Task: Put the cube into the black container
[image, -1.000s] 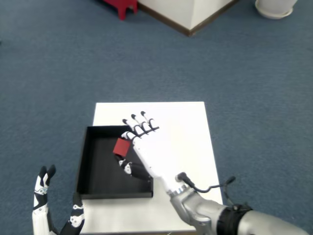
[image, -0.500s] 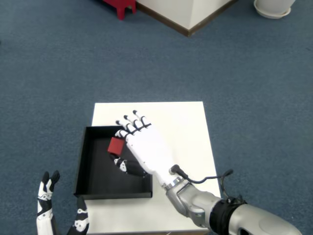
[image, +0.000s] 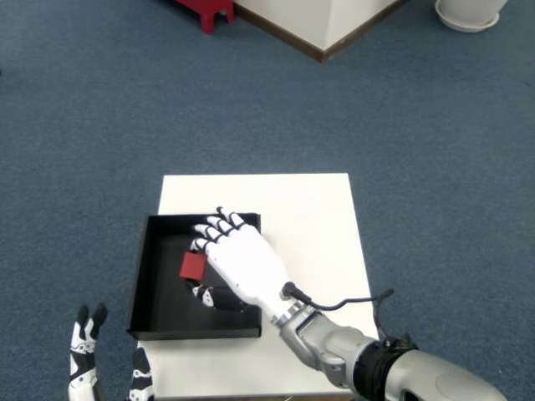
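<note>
The small red cube (image: 193,266) is over the middle of the black container (image: 149,284), a shallow square tray on the left half of the white table (image: 313,217). My right hand (image: 236,263) reaches over the tray from the right. Its fingers point past the cube and its thumb sits below the cube. Whether the cube rests on the tray floor is hidden by the hand. The left hand (image: 84,355) shows its fingertips at the bottom left, off the table.
Blue carpet surrounds the table. A red stool (image: 205,8) and a white wall base (image: 322,25) are at the top, and a white pot (image: 468,12) stands at the top right.
My right hand has moved left and lower into the tray, and the cube has shifted slightly left and lower with it. The left hand has dropped lower in the view.
</note>
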`<state>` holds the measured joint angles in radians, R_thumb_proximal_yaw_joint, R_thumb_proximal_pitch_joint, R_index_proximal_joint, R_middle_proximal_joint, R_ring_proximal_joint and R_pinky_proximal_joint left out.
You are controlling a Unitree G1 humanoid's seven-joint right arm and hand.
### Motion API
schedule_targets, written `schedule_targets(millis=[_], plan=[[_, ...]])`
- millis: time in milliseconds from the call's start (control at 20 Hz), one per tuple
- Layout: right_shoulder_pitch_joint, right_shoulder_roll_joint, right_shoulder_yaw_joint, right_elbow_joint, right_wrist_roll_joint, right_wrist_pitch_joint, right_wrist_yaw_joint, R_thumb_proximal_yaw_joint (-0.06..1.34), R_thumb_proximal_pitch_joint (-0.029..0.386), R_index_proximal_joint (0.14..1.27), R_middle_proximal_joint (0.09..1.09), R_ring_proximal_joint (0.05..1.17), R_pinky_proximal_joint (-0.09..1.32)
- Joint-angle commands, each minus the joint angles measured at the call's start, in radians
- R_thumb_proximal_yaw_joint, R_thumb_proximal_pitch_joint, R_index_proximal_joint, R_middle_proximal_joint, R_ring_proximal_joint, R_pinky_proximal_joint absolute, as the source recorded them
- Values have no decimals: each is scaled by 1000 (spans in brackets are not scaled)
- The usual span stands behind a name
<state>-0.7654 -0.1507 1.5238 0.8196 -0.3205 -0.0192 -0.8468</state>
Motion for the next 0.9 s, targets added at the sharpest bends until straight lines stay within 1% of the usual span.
schedule_targets(millis=[50,250,350,400,450,500,550,700,900], plan=[[-27,3,-45,9,-12,-22,-3,1259,210,1018,338,302,181],[-2,6,-63,40,-20,-23,18,1255,209,1022,342,301,183],[1,6,-64,45,-20,-25,11,1250,209,1016,342,300,183],[0,6,-64,43,-17,-25,10,1116,195,834,332,301,185],[-4,6,-65,39,-15,-20,14,838,152,590,288,289,177],[-8,5,-66,37,-15,-13,19,690,120,467,260,264,142],[-13,5,-68,35,-17,-4,27,651,112,423,249,250,116],[-18,4,-70,29,-20,12,41,660,121,457,239,236,87],[-14,4,-69,22,-24,27,44,685,132,465,232,225,61]])
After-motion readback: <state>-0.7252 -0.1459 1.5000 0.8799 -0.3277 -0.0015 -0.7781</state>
